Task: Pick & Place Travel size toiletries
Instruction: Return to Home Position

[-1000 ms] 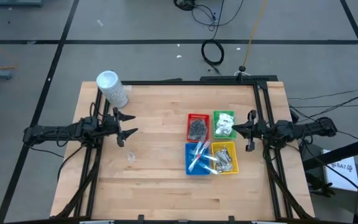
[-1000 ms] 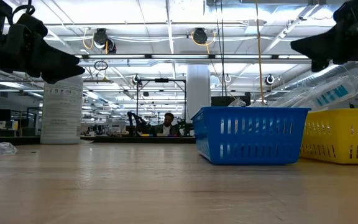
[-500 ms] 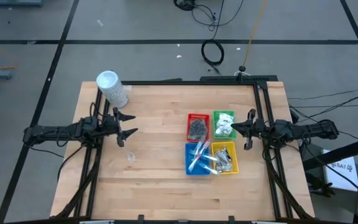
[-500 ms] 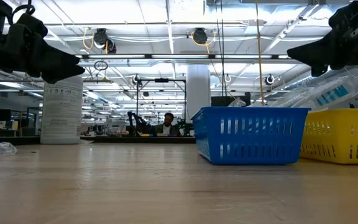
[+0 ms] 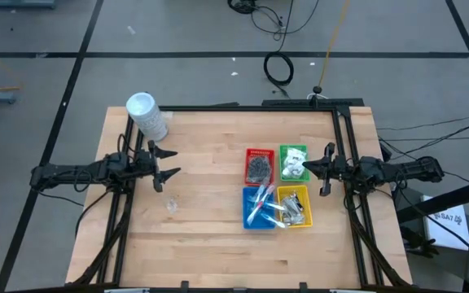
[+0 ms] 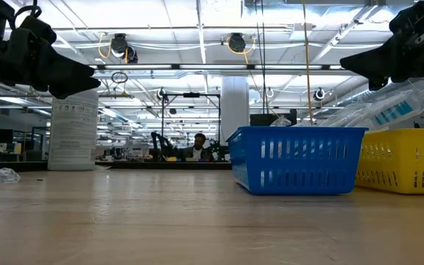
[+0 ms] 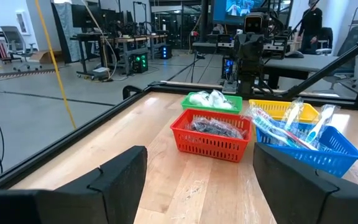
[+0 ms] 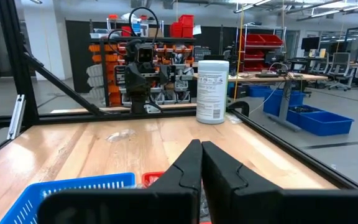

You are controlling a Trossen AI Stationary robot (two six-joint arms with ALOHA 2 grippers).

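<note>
The toiletries lie sorted in four small trays right of the table's middle. The red tray (image 5: 258, 166) holds dark grey bundles (image 7: 215, 126). White packets (image 5: 292, 160) fill the green tray (image 7: 194, 99). Blue-and-white sticks (image 5: 260, 203) rest in the blue tray (image 6: 297, 158), and the yellow tray (image 5: 294, 206) holds clear-wrapped items. My left gripper (image 5: 172, 163) hovers open over the table's left part, pointing at the trays. My right gripper (image 5: 308, 169) is shut (image 8: 201, 149) and hangs above the green tray's right edge.
A tall white tub (image 5: 146, 115) stands at the table's far left corner. A small crumpled clear wrapper (image 5: 171, 205) lies on the wood near my left gripper. Bare wood stretches between the left gripper and the trays and along the near edge.
My right gripper has sunk slightly over the trays, then held still. Nothing else has moved.
</note>
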